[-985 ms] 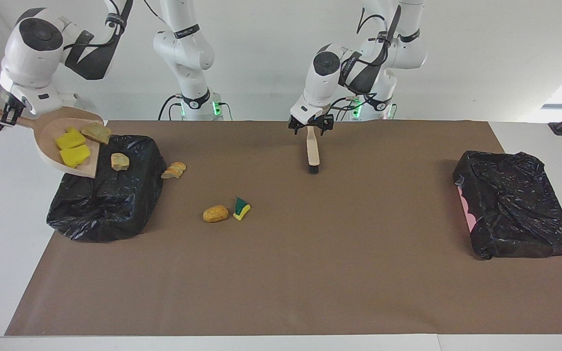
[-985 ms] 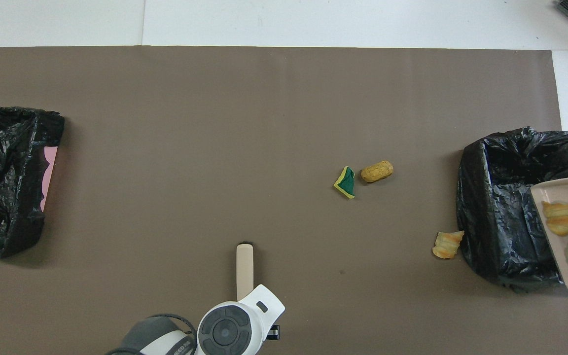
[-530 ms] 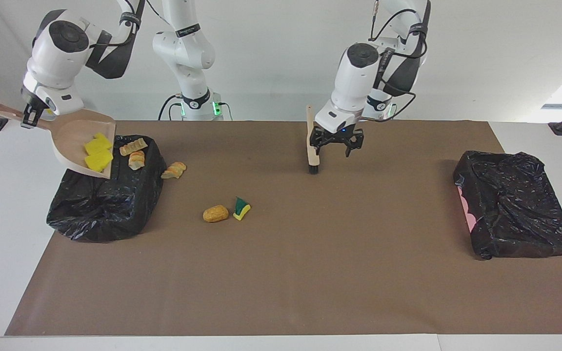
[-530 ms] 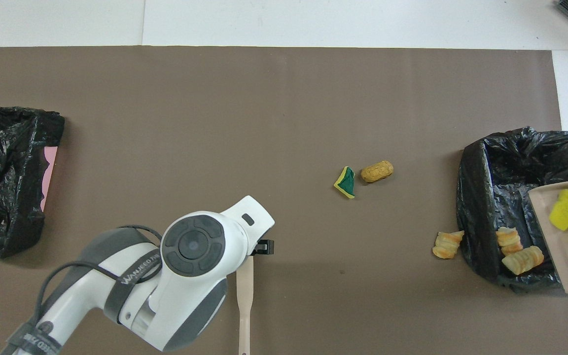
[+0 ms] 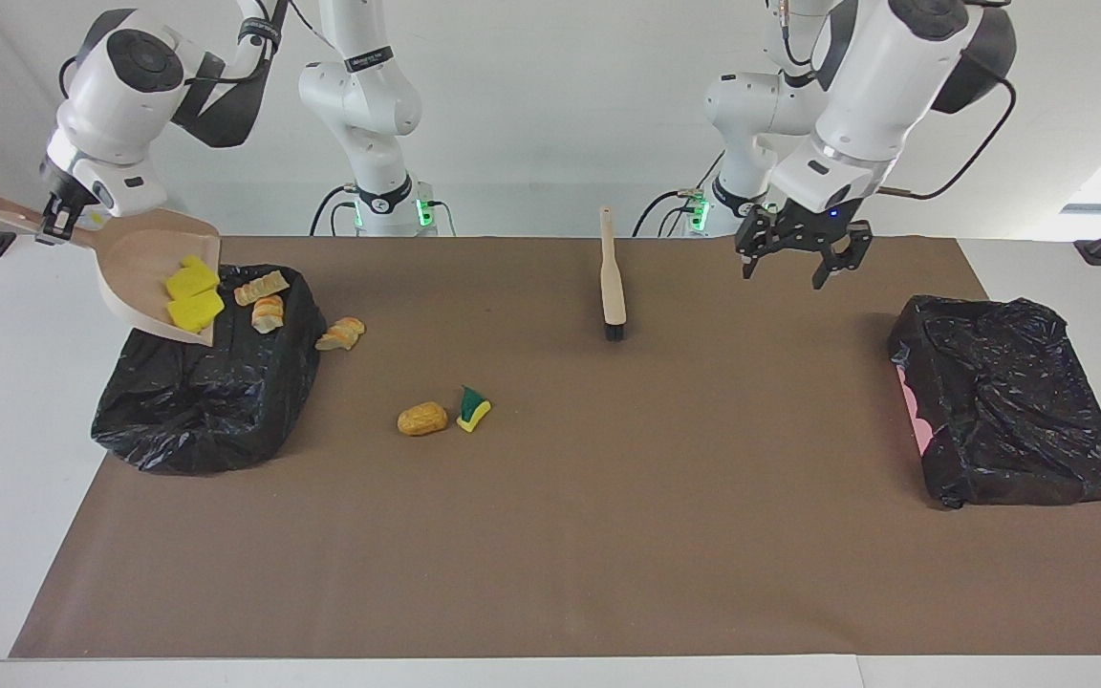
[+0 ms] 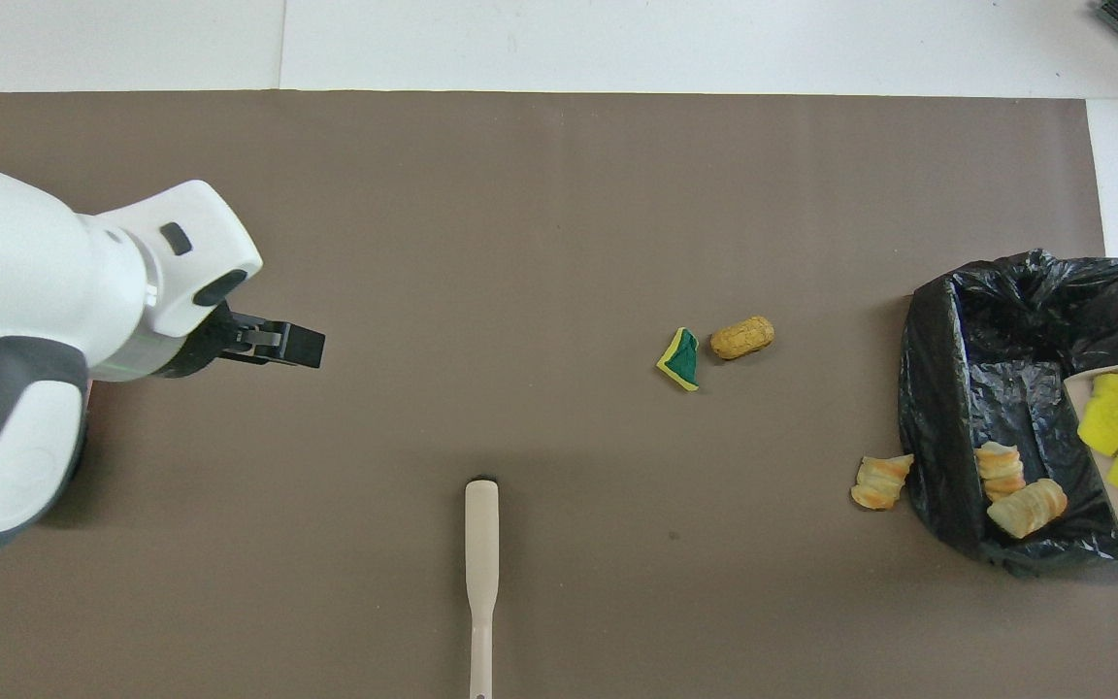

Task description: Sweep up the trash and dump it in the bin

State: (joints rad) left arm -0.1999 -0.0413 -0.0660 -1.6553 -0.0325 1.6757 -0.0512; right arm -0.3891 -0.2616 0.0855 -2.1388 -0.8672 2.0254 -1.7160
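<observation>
My right gripper (image 5: 54, 224) is shut on the handle of the beige dustpan (image 5: 135, 272), which tilts over the black-lined bin (image 5: 197, 401) at the right arm's end. Two yellow sponge bits (image 5: 193, 296) cling to the pan. Two bread-like lumps (image 6: 1013, 487) lie in the bin, and another lump (image 5: 341, 333) sits on the mat beside it. An orange-brown lump (image 5: 422, 419) and a green-and-yellow wedge (image 5: 474, 409) lie mid-mat. My left gripper (image 5: 796, 260) hangs open and empty over the mat toward the left arm's end.
The beige brush (image 5: 613, 282) lies alone on the brown mat (image 5: 608, 526), bristles away from the robots, handle toward them. A second black-lined bin (image 5: 1009, 411) with a pink edge sits at the left arm's end.
The left gripper left the brush, rose and swung toward the left arm's end. The dustpan tipped further, and the lumps on it slid into the bin. The yellow bits stayed on the pan.
</observation>
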